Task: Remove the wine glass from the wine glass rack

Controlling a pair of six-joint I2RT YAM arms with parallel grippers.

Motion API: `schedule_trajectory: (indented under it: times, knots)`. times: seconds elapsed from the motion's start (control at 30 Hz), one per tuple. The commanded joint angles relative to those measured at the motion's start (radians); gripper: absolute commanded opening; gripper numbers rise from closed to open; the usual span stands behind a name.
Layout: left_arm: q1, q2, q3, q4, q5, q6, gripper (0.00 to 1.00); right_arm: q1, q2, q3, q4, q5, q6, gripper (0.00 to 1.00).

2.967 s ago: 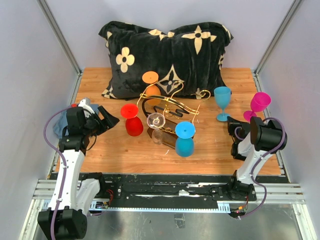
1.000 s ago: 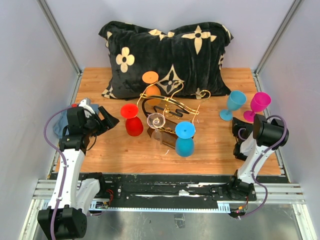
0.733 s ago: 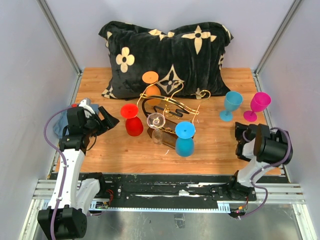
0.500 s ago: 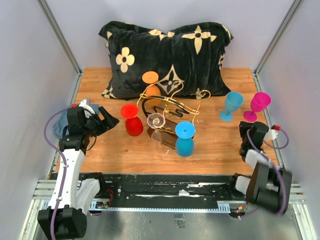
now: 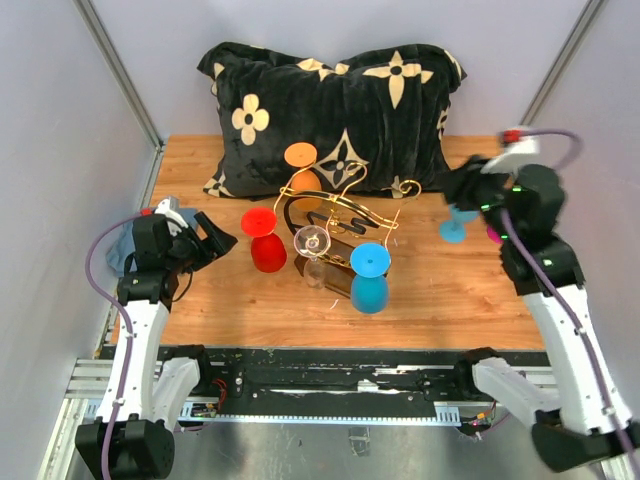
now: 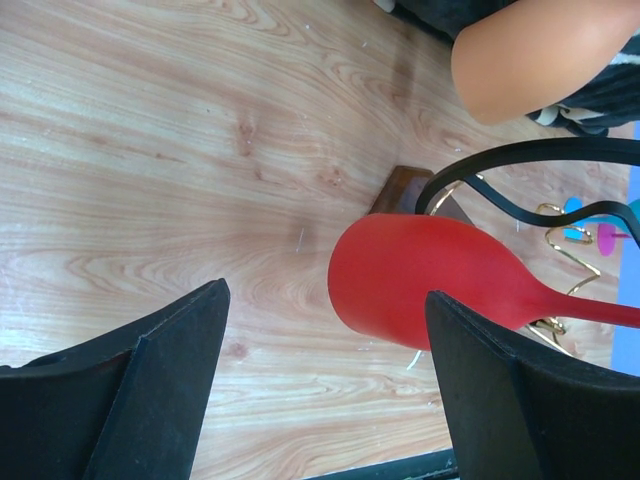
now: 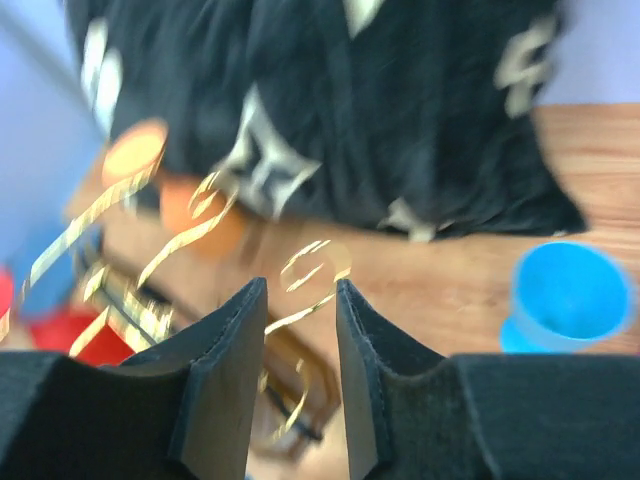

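Your work cell holds: one light wood-grain tabletop (image 5: 200,300), evenly lit; pale lavender-grey panel walls (image 5: 60,120) on three sides; slanting aluminium corner posts (image 5: 120,75) at the back; one black plush pillow with cream flower motifs (image 5: 330,110) against the rear wall; one black-and-silver metal rail (image 5: 350,385) along your near edge.

**Rack hemmed in by glasses, bare wood on the flanks**

We see bare tabletop (image 5: 440,295) in front of and to the right of the wine glass rack (image 5: 335,212). A strip of bare wood also lies between the left gripper (image 5: 215,238) and the red glass (image 5: 264,242). The red glass, orange glass (image 5: 300,158), clear glass (image 5: 312,245) and blue glass (image 5: 369,282) crowd the rack closely. The pillow (image 5: 330,100) walls off the back. A light blue glass (image 5: 452,233) stands just beside the right gripper (image 5: 455,190).
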Motion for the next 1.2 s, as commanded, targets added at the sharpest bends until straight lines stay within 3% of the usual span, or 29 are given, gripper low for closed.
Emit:
schedule_trajectory:
  times: [0.0,0.13,0.2,0.27,0.53,0.63,0.83,1.17]
  knots:
    - [0.002,-0.036,0.038,0.005,-0.001,-0.009,0.85,0.385,0.059,0.107,-0.319,0.157,-0.339,0.37]
    - [0.001,-0.04,0.063,-0.028,-0.029,0.004,0.84,0.752,0.179,0.22,-0.426,0.487,-0.554,0.37]
    - [0.002,-0.04,0.074,-0.036,-0.031,0.01,0.85,0.933,0.199,0.201,-0.364,0.716,-0.678,0.37]
    - [0.003,-0.039,0.08,-0.04,-0.029,0.011,0.84,1.042,0.199,0.184,-0.289,0.819,-0.759,0.37]
    - [0.002,-0.024,0.086,-0.037,-0.022,0.016,0.85,1.236,0.309,0.274,-0.41,0.906,-0.763,0.36]
    - [0.003,-0.016,0.08,-0.031,-0.003,0.016,0.85,1.267,0.317,0.278,-0.437,0.866,-0.716,0.36]
    - [0.002,-0.017,0.075,-0.027,0.004,0.012,0.85,1.361,0.364,0.275,-0.531,0.961,-0.684,0.36]
    - [0.002,-0.009,0.1,-0.019,0.02,-0.004,0.85,1.38,0.405,0.233,-0.592,1.007,-0.632,0.37]
